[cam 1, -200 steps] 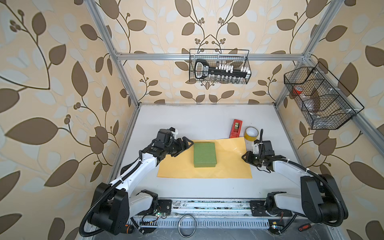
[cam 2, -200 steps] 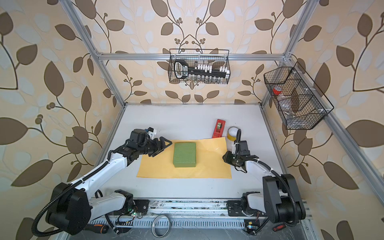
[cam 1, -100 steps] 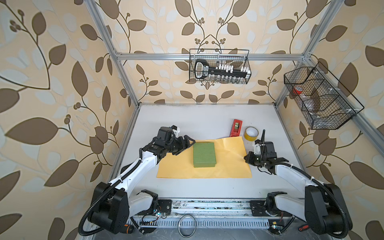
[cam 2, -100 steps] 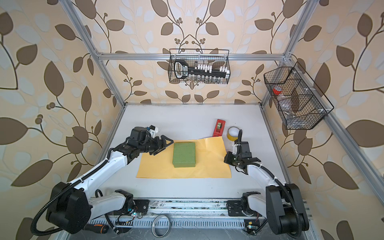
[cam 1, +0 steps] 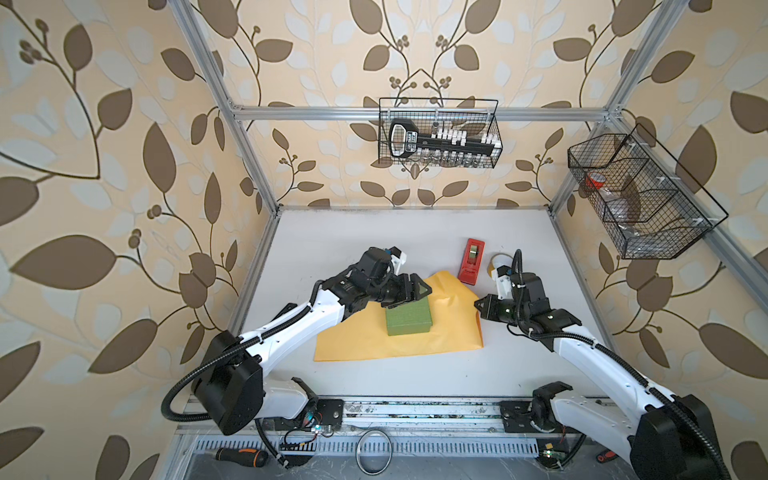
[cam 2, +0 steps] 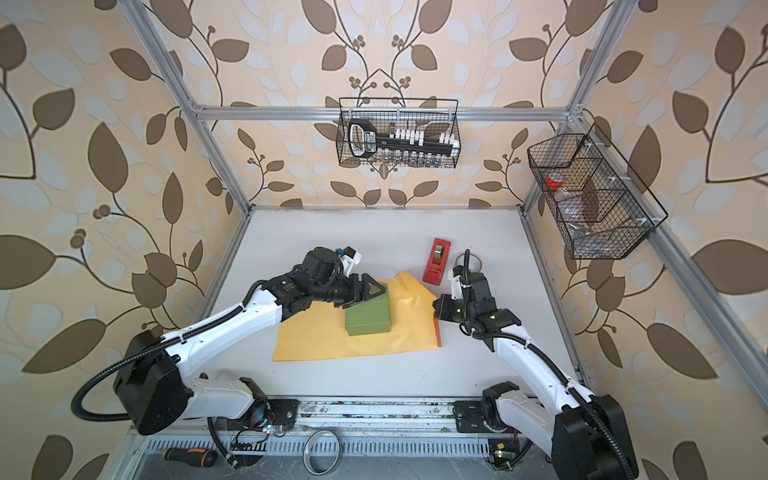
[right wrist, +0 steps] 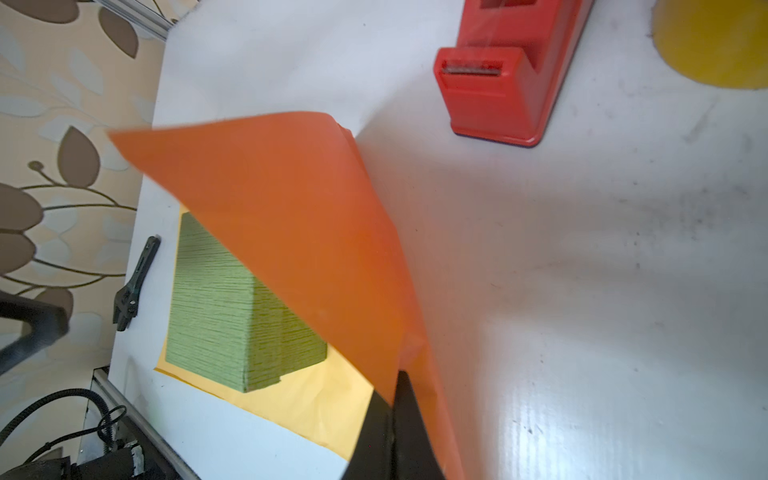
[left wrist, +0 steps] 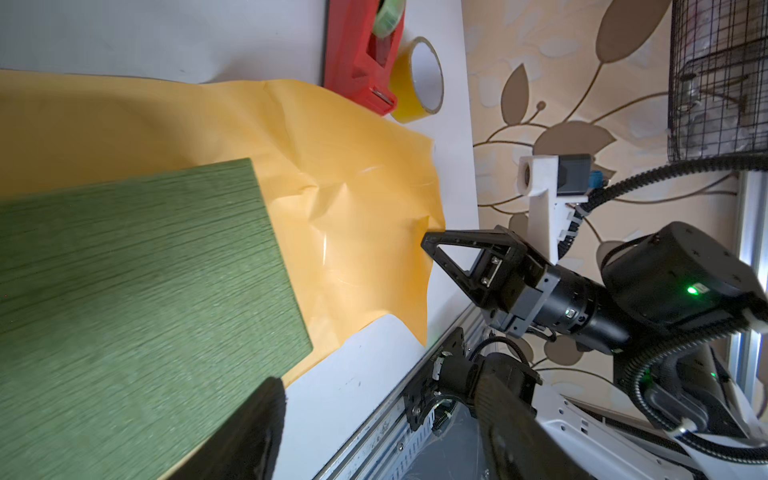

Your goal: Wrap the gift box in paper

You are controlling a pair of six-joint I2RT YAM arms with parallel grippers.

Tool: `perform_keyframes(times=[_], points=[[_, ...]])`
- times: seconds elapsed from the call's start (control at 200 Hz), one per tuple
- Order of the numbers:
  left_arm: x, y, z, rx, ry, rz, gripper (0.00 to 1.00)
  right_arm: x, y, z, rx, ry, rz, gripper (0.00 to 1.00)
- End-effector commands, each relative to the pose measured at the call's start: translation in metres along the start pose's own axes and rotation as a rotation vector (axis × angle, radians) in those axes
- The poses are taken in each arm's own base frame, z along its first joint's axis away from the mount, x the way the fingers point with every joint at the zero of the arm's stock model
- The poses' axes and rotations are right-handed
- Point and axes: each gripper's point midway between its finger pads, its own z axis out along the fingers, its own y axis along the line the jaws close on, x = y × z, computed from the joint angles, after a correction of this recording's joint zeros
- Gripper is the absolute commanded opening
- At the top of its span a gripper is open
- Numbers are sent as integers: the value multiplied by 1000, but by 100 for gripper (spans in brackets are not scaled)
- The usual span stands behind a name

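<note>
Green gift box (cam 1: 409, 322): low, near-square, fine line-grain lid. It sits mid table (cam 1: 353, 241) on the paper (cam 1: 374, 345). Sheet is thin, matte yellow-tan on top, glossy orange underneath, creased nr its right edge.

The right fingers (left wrist: 465, 237) are pinched shut on that right edge and hold it raised off the table, so the orange side shows in the right wrist view. The near-left part lies flat.

The left fingers (cam 1: 420, 289) are spread wide and empty over the box's far-left corner; contact w/ lid unclear.

A red plastic tape dispenser (cam 1: 471, 259) + yellow tape roll (left wrist: 403, 99) stand just beyond the paper's far-right corner, twd the table's far edge. In both top views the right arm partly hides the roll.
</note>
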Motion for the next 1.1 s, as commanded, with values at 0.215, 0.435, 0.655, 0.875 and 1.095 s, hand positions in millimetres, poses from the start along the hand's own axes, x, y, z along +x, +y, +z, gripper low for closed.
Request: perform_keyframes(times=[0.215,0.435,0.655,0.875,1.095], points=[[-5,-45,56,56,48,32,68,1,17,-5,1,-5,8,1],[-12,-41,83,48,51,-10,65,4,23,-2,-11,-2,6,1],[-25,-41,108,42,50,-25,62,6,28,0,-21,-1,6,2],[-34,-34,122,3,39,-19,48,7,33,3,-34,-6,9,2],[-36,-31,129,-4,37,-19,35,10,35,7,-39,-1,8,3]])
